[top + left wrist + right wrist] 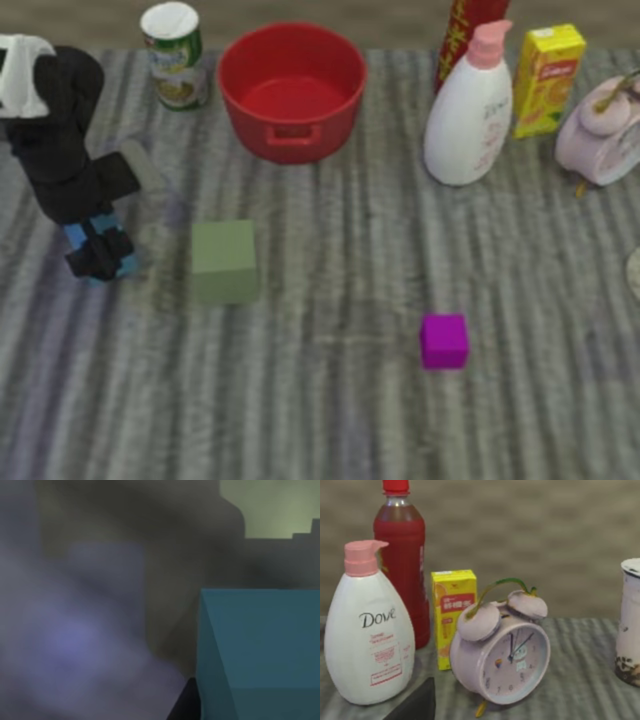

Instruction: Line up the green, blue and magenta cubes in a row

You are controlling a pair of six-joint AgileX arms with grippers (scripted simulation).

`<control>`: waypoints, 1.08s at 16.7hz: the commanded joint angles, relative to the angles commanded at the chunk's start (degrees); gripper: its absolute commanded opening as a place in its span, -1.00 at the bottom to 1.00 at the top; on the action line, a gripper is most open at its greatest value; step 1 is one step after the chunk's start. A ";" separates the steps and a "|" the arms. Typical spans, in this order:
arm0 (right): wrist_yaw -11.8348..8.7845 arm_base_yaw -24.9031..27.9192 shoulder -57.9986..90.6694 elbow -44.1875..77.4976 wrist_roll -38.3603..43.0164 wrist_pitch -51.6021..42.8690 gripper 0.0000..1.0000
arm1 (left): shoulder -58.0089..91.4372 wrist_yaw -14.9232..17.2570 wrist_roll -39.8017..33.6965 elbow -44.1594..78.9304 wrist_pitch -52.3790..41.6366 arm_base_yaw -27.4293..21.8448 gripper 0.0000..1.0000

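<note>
The sage-green cube [225,262] sits left of the table's middle, and the small magenta cube [444,341] lies apart from it at the lower right. The blue cube [126,266] is left of the green one, mostly hidden under my left gripper [100,250], which is shut on it. In the left wrist view the blue cube [260,650] fills the near side, with one dark finger [186,705] against its face and the green cube [280,505] beyond. My right gripper [462,715] is out of the top view, parked open near the clock.
Along the back stand a green can [175,55], a red bowl [292,88], a red bottle [465,30], a white lotion bottle [470,105], a yellow juice box [546,78] and a lilac alarm clock [605,130]. A cup [630,620] stands near the clock.
</note>
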 joint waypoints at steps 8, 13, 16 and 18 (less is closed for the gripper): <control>0.00 0.00 0.00 0.00 0.00 0.00 1.00 | -4.68 0.48 -0.58 5.35 -10.41 0.81 -1.00; 0.00 0.00 0.00 0.00 0.00 0.00 1.00 | -6.93 0.45 -0.65 7.98 -14.55 1.11 -1.00; 0.00 0.00 0.00 0.00 0.00 0.00 1.00 | -6.72 0.42 -0.57 7.90 -14.41 0.65 -1.00; 0.00 0.00 0.00 0.00 0.00 0.00 1.00 | -6.57 0.41 -0.95 8.38 -14.70 -1.35 -1.00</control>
